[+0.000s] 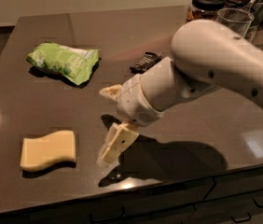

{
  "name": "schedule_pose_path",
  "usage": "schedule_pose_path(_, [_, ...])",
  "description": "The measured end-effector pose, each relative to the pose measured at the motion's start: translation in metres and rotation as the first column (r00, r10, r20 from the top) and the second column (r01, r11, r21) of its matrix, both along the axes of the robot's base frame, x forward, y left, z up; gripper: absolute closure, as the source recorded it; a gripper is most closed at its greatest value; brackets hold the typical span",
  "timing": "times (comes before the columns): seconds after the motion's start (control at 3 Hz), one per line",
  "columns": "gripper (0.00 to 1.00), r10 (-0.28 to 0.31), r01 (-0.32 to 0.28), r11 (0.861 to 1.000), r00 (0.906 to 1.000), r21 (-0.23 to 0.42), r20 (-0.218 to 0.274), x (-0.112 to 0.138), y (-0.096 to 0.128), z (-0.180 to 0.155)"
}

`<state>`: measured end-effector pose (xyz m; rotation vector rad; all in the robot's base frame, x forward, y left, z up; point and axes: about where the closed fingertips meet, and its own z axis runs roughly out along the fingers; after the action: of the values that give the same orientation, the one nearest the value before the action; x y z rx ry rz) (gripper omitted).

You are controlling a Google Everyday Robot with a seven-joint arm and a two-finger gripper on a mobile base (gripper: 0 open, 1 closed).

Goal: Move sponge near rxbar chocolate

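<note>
Dark, glossy bench (43, 101) fills the view, with a pale wall behind its back edge and drawer fronts (243, 195) showing below the front edge.

Starting over on the left: the sponge (47, 149) lies flat close to the front-left corner, pale yellow with wavy sides, nothing touching it. Further back along the left side, a crinkled green chip bag (64, 62) sits well apart from the sponge.

Moving to the middle: the gripper (103, 125) hangs low near the front edge, just right of the sponge but clear of it. Its cream fingers (117, 143) are spread wide, one pointing toward the chip bag and one slanting down toward the front edge, and nothing is held between them. Behind it, toward the back of the bench, the rxbar chocolate (146, 61) lies dark and small, partly tucked behind the arm, well apart from the sponge.

On the right: the big white arm (215, 64) sweeps in across the bench. At the back-right corner stand a black-lidded jar (205, 3) and a clear glass (234, 20) just beside it.
</note>
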<state>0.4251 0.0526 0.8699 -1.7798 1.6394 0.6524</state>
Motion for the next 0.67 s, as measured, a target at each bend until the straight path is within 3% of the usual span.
schedule_pose_path(0.67, [0.00, 0.067, -0.067, 0.998, 0.9977, 0.001, -0.010, -0.011, 0.039, -0.019])
